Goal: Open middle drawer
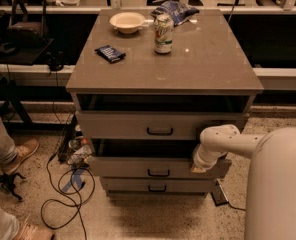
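Observation:
The cabinet has three stacked drawers. The middle drawer is grey-beige with a small black handle at its centre. Its front stands a little forward, with a dark gap above it. The taller top drawer is above it and the shortest drawer is below. My gripper is at the end of the white arm, which reaches in from the right. It is at the right end of the middle drawer's front, by its top edge and well right of the handle.
On the cabinet top are a bowl, a can, a dark snack bar and a blue bag. Cables and a bottle lie on the floor to the left. A person's leg and shoe are at far left.

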You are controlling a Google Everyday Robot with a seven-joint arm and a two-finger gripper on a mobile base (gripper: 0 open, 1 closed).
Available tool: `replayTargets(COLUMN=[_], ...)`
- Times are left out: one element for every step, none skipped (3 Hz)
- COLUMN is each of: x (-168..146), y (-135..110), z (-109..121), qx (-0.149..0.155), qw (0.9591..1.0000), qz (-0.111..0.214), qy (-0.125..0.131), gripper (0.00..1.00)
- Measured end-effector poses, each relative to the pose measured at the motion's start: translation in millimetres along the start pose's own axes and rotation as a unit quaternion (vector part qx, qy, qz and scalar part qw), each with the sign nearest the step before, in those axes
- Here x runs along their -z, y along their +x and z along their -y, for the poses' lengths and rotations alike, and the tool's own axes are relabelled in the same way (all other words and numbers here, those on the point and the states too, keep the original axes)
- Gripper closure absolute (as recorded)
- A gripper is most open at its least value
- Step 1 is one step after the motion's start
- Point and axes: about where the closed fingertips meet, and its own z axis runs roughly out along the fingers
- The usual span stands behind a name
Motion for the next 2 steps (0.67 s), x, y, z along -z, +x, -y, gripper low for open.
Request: replayTargets(x=[7.2, 7.1], y=[7.3, 7.3], z=[-11.9, -12.0], qx=[-0.014, -0.014], qw=[0.9999, 0.9999], qz=[0.002, 0.002], qy=[0.000, -0.001], gripper=[0.97, 0.73])
